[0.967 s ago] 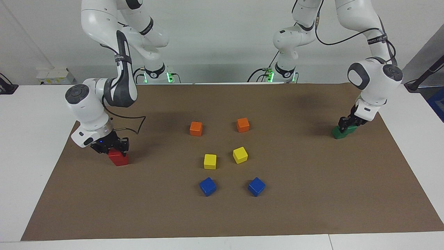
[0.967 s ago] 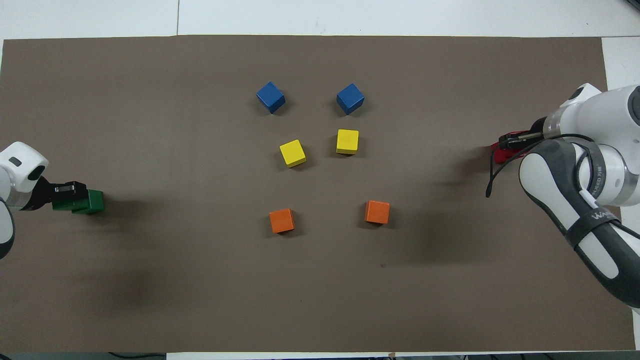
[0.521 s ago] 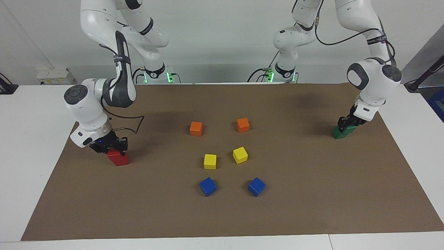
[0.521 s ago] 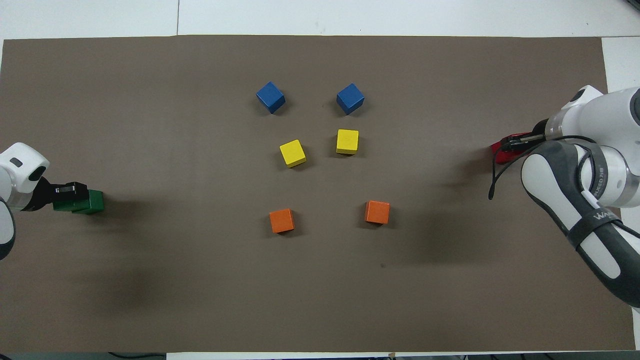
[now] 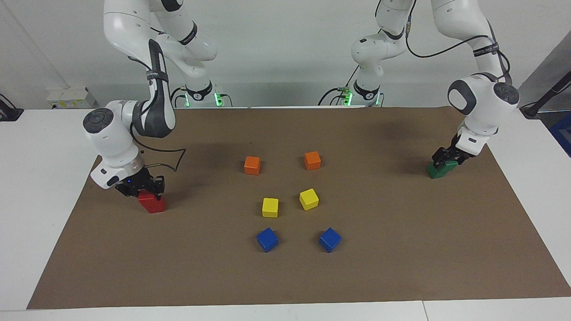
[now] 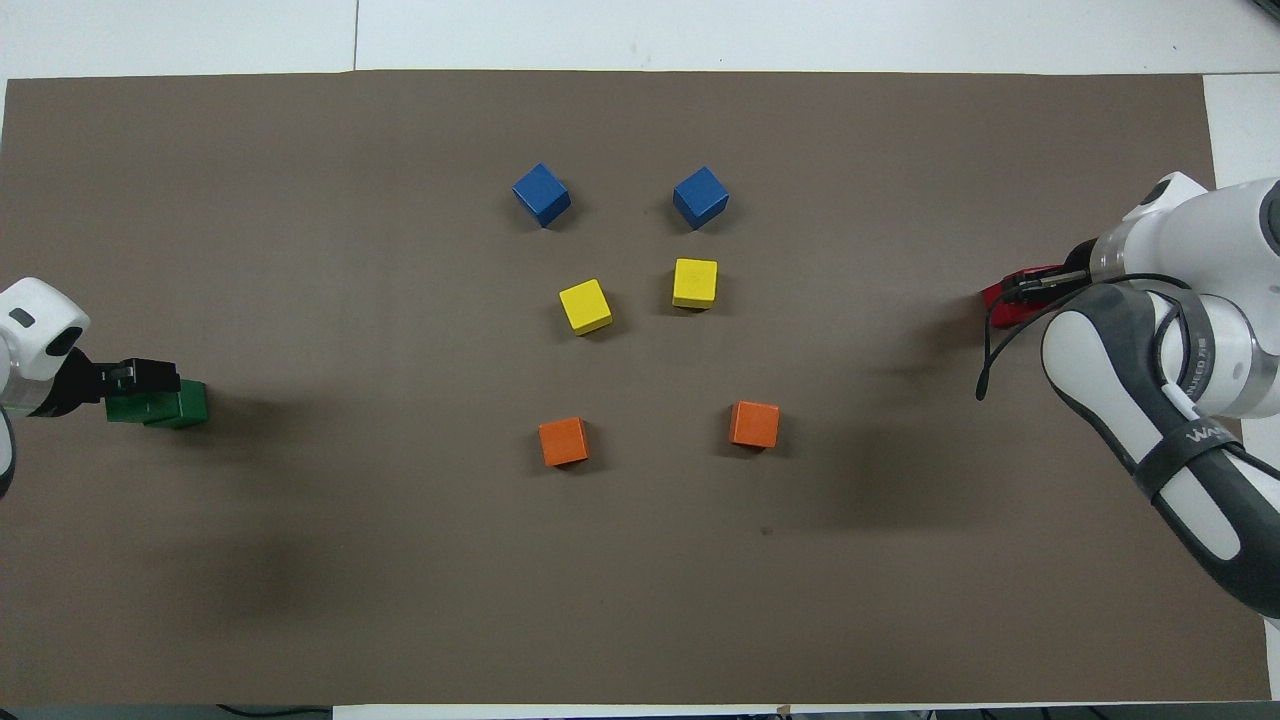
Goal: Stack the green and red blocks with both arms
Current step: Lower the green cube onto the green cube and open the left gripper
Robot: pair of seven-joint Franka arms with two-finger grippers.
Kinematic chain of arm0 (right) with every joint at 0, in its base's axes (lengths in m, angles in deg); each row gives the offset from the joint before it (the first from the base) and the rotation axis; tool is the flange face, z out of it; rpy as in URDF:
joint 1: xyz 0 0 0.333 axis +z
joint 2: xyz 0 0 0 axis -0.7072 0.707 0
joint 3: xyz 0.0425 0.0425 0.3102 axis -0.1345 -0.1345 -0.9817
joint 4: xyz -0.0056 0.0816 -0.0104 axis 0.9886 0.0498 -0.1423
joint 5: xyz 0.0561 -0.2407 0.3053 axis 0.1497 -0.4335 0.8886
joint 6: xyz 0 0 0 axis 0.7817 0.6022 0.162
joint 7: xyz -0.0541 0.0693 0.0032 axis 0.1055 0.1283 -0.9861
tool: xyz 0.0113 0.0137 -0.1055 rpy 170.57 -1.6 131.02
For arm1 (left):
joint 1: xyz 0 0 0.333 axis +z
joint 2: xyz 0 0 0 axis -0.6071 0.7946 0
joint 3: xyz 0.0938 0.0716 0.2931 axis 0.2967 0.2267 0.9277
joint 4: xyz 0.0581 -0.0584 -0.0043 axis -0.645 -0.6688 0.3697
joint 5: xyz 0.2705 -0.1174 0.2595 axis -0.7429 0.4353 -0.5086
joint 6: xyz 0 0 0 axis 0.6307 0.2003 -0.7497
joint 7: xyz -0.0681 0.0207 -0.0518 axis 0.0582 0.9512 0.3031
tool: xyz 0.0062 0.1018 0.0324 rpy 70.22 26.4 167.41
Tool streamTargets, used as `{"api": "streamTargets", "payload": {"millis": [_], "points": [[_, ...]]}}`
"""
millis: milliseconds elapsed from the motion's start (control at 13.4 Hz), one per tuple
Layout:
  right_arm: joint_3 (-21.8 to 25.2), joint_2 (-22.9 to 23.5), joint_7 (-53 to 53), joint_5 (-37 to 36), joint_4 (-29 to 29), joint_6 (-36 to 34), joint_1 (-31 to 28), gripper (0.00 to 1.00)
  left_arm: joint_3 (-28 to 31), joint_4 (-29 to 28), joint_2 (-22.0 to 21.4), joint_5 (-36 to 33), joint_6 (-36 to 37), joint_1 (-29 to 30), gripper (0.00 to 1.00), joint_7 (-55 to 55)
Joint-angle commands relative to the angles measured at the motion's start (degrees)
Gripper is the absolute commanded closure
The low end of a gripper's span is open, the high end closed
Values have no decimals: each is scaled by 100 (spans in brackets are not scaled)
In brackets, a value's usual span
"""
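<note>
- Red blocks (image 5: 154, 205): sitting at the brown mat (image 5: 401, 249) edge toward the right arm's end. They are reading as one block on another (the gripper is hiding most of the top one).
- Right gripper (image 5: 143, 187): resting down on the red pair. It is still clamped.
- Green blocks (image 5: 439, 171): sitting at the mat edge toward the left arm's end, with two offset green faces showing from overhead.
- Left gripper (image 5: 448, 157): sitting at the top green block, grip unreadable.
- Progress: both stacks are looking placed. You are probably left with releasing the right gripper (and the left, if it has not let go already) and lifting both grippers clear.
</note>
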Motion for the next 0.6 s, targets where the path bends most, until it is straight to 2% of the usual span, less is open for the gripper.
{"api": "streamTargets", "payload": {"millis": [0,149,372,521], "points": [[-35,-93,-164,-13,-216,139,-60,100,-55,988,-100,-54,1226,74,0,128],[-35,-93,-164,-13,-216,139,-69,100,-63,1570,-214,-46,1800,-4,0,111],[-44,-93,-164,-13,-216,139,-69,100,-151,1642,-618,-19,1915,-214,0,40],[-35,-93,-156,-13,-216,139,-69,87,-160,2149,-549,-19,2422,-460,0,-108]]}}
